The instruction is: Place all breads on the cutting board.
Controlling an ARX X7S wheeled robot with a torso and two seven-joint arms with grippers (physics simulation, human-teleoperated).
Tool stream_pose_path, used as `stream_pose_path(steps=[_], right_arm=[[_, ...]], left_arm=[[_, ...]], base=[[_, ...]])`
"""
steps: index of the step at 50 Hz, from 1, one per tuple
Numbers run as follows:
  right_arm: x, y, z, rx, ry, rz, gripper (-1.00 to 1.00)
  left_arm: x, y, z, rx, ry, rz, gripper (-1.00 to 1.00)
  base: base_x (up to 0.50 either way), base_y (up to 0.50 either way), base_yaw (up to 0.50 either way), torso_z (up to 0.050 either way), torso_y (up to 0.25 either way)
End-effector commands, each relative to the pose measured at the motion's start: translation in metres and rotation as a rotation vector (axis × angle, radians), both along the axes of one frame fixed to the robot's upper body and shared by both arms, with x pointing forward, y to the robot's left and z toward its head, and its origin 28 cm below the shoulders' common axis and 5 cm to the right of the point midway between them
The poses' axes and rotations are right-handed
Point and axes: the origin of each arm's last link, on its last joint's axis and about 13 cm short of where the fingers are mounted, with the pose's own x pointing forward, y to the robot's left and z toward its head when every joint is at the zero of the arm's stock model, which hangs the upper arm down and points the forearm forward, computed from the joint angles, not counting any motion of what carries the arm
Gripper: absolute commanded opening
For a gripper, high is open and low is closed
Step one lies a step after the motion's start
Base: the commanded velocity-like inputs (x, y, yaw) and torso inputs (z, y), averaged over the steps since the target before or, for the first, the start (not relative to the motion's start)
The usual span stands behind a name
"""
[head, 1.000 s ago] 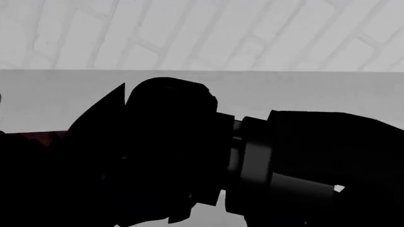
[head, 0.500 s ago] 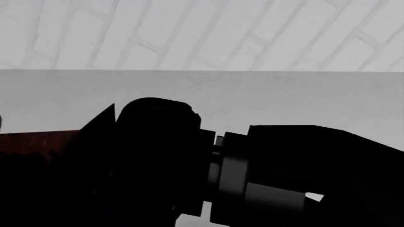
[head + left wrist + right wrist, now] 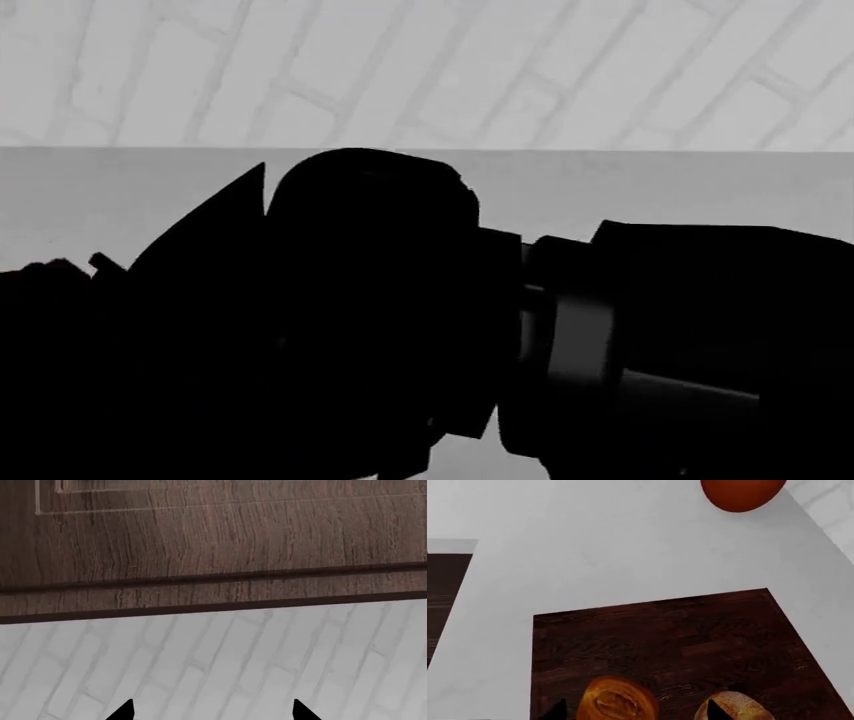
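Looking down from the right wrist view, the cutting board (image 3: 667,645) fills the lower frame on the white counter (image 3: 594,545), with two breads on it: a golden loaf (image 3: 617,700) at bottom centre and a floured loaf (image 3: 737,707) at bottom right. The right gripper (image 3: 634,712) stands released, empty. An orange-brown round object (image 3: 742,492) sits top right. The head view shows dark arms (image 3: 334,330) in front of the counter and brick wall. The left wrist view shows wooden cabinet (image 3: 213,540) above brick wall (image 3: 213,665); the left gripper (image 3: 210,715) is spread, empty.
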Motion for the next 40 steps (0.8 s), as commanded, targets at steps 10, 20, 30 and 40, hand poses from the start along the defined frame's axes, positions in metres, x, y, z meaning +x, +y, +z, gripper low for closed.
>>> stream_pose_path(steps=[10, 20, 30, 40], right_arm=[[-0.042, -0.068, 0.035, 0.043, -0.225, -0.223, 1.00], [-0.061, -0.107, 0.056, 0.062, -0.313, -0.405, 1.00], [-0.081, -0.143, 0.067, 0.118, -0.374, -0.611, 1.00], [-0.097, -0.173, 0.066, 0.151, -0.455, -0.792, 1.00]], left_arm=[[-0.001, -0.003, 0.003, 0.001, -0.011, -0.017, 1.00], [-0.003, -0.003, 0.002, -0.007, -0.017, -0.024, 1.00], [-0.003, -0.003, 0.003, 0.000, -0.021, -0.026, 1.00], [-0.003, -0.004, 0.004, -0.003, -0.025, -0.031, 1.00]], base=[[0.00, 0.00, 0.00, 0.000, 0.000], [0.00, 0.00, 0.00, 0.000, 0.000], [0.00, 0.00, 0.00, 0.000, 0.000], [0.00, 0.00, 0.00, 0.000, 0.000]])
